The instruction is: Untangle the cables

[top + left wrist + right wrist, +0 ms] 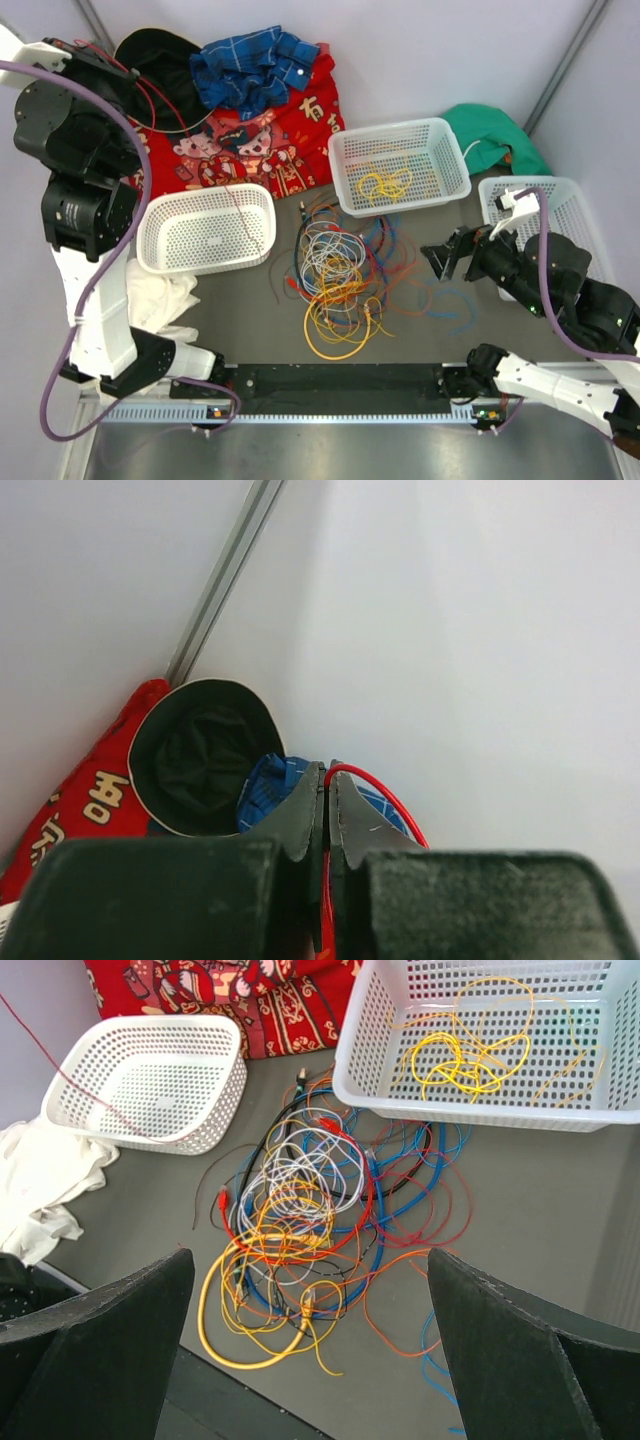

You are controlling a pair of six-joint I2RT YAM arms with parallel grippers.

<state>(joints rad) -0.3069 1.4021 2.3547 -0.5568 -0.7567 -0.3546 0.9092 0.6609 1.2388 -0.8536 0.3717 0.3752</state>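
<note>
The left fingers (300,825) are seen pressed together, with a thin red wire (385,795) pinched between their tips and arching out over the right-hand one. The left arm (75,140) is held high at the far left corner, its wrist turned toward the back wall. From there the red wire can be followed slanting down into the left basket (160,210). The right fingers (105,1350) are spread wide, with nothing between them. They are held above the worktop (250,305), just right of the heap and pointed at it, and the right arm (560,285) is folded back in front of the right basket (570,195). The cables (338,280) are found in one tangled heap at the middle of the worktop, between the left basket and the middle basket (345,150). Grey-white coils are seen at its centre, blue and red loops around them, orange strands across them, and a yellow loop at the near edge. A few yellow cables (385,183) are laid apart inside the middle basket. Behind the baskets a red printed cloth (295,135), a blue checked cloth (250,60) and a black hat (160,60) are piled.
</note>
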